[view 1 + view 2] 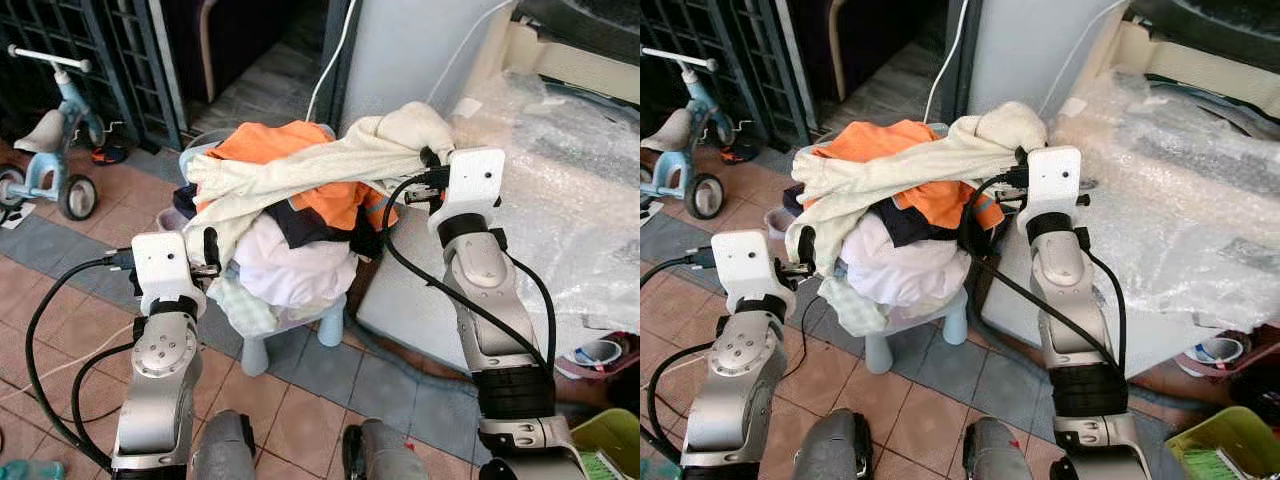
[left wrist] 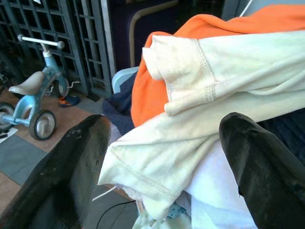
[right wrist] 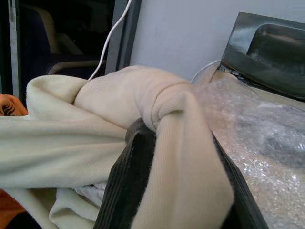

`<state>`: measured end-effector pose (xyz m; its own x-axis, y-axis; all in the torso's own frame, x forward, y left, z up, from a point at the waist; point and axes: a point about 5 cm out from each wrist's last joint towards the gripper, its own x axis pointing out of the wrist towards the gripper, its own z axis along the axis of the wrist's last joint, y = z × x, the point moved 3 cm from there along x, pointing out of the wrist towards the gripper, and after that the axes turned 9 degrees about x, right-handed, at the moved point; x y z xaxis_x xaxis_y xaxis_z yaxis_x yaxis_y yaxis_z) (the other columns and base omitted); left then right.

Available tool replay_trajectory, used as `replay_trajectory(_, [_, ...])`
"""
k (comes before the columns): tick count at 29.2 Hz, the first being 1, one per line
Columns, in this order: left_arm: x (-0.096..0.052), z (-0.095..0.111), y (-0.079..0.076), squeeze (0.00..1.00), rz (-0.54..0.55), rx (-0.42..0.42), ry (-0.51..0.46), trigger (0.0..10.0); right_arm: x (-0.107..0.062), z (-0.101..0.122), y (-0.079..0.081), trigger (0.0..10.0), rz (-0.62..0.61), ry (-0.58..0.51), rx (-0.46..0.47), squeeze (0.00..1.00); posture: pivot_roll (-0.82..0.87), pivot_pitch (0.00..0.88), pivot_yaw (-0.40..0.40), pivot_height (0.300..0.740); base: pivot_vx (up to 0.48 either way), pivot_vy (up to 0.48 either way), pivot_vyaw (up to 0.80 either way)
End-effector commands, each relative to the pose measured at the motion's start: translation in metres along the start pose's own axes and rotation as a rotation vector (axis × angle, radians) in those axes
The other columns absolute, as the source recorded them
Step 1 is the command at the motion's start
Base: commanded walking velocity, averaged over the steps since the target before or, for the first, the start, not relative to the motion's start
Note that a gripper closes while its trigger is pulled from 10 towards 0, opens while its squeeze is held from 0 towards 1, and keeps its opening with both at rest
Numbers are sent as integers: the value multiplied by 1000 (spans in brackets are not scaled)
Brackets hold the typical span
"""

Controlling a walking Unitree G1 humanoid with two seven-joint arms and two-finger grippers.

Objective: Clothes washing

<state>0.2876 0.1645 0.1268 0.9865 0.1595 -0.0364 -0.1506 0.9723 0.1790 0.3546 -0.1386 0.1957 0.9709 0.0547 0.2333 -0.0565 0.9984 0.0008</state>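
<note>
Washing has barely begun: the right hand [image 1: 432,158] pinches one end of a cream garment [image 1: 300,170], the spread left hand [image 1: 210,250] waits beside its hem, and the laundry pile [image 1: 290,260] beneath them is untouched.

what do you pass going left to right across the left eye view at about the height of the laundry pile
Pale blue child's tricycle → left gripper → heaped laundry pile topped by a cream garment → right gripper pinching that garment → bubble-wrapped white appliance.

Blue tricycle [image 1: 48,140] beside dark metal grille [image 1: 90,55], tiled floor [image 1: 300,410]
</note>
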Motion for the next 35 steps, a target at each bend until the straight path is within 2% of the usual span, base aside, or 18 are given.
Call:
replay_trajectory(1, [-2, 0, -3, 0, -18, -11, -4, 10000, 2, 10, -6, 10000, -21, -35, -5, 0, 69, 100, -58, 695, 0, -364, -769])
replay_trajectory(14, [0, -1, -4, 0, -27, -14, -2, 10000, 3, 12, -1, 10000, -2, -48, -13, 0, 62, 106, -50, 695, 0, -338, 0])
replay_trajectory(17, [0, -1, -4, 0, -24, -21, -1, 10000, 3, 18, 1, 10000, 16, -80, 16, 0, 63, 104, -49, 700, 0, 0, 0])
replay_trajectory(23, [1, -1, -5, 0, -24, -24, -1, 10000, 8, 25, 4, 10000, 25, -98, 46, 0, 63, 99, -46, 740, 0, 0, 0])
replay_trajectory(35, [1, -1, -5, 0, -24, -24, -1, 10000, 8, 25, 4, 10000, 25, -98, 46, 0, 63, 99, -46, 740, 0, 0, 0])
